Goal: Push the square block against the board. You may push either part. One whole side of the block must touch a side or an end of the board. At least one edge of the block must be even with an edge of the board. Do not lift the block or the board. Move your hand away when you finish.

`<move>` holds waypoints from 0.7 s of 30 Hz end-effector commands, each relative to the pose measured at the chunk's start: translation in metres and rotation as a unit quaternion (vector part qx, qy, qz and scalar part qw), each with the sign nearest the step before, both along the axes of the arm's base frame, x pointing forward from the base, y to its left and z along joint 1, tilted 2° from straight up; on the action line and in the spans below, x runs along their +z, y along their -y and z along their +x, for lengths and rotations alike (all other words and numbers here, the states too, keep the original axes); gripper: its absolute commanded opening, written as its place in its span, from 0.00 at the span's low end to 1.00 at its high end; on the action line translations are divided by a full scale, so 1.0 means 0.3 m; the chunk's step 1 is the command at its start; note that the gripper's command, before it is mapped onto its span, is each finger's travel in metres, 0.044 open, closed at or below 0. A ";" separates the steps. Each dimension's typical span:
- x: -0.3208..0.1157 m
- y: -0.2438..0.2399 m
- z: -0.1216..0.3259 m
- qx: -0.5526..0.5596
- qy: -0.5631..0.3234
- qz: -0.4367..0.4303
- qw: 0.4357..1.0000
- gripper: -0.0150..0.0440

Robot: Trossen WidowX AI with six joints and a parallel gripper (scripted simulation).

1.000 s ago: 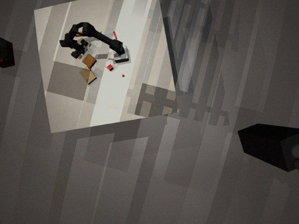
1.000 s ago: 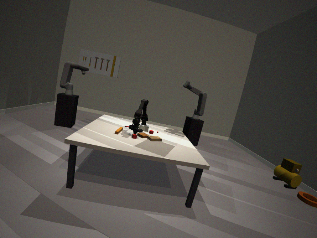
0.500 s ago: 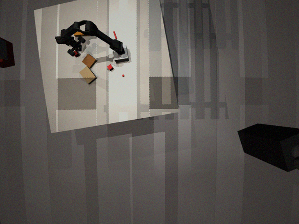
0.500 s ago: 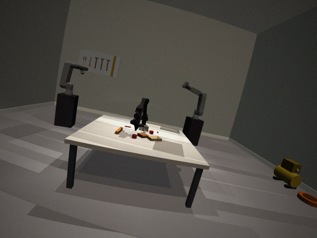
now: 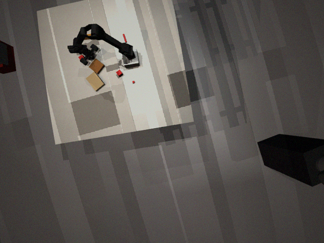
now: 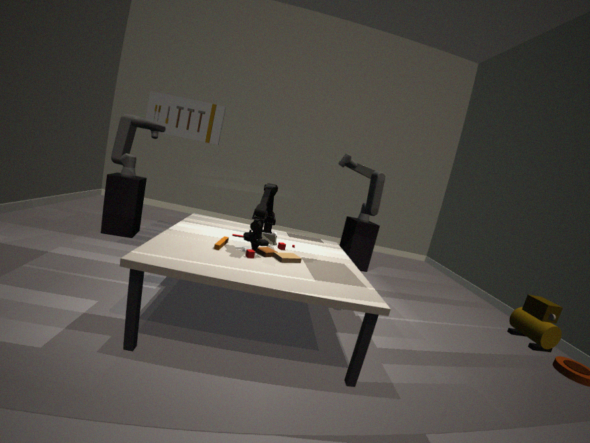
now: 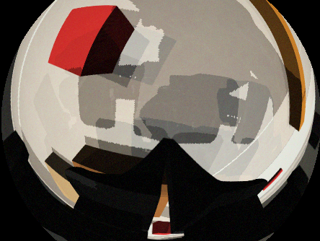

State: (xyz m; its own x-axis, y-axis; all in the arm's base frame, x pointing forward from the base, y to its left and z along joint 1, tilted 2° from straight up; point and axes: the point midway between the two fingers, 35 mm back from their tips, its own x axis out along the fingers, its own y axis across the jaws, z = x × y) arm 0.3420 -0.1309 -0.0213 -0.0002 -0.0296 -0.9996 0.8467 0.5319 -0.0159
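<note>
The square block (image 5: 96,66) (image 6: 266,251) is orange-brown and lies flat. In the wrist view its dark side (image 7: 108,157) shows past the left finger. The board (image 5: 95,81) (image 6: 288,257) (image 7: 64,182) is pale tan and lies flat beside it. The block's near corner is at the board's upper right corner in the top view. Their sides stand at an angle to each other, and I cannot tell whether the corners touch. My gripper (image 5: 91,55) (image 7: 166,143) is shut and empty, low over the table beside the block, on the side away from the board. Its fingertips are hard to see in the top and exterior views.
A red cube (image 5: 80,57) (image 6: 250,253) (image 7: 83,40) lies close to the gripper. An orange bar (image 6: 221,243) (image 7: 295,94) lies farther off. A second red cube (image 5: 119,72) (image 6: 281,246) stands near the arm's base (image 5: 132,63). A red stick (image 5: 124,38) and a tiny red cube (image 5: 133,82) lie beyond.
</note>
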 end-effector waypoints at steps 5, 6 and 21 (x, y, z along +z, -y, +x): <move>-0.003 -0.005 0.004 -0.002 0.007 -0.002 1.000 0.25; -0.003 -0.007 0.003 -0.002 0.007 -0.002 1.000 0.25; -0.004 -0.039 -0.012 -0.002 0.007 -0.002 1.000 0.25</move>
State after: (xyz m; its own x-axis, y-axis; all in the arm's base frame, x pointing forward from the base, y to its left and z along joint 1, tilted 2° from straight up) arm 0.3416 -0.1224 -0.0208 0.0187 -0.0358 -0.9992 0.8476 0.5306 -0.0031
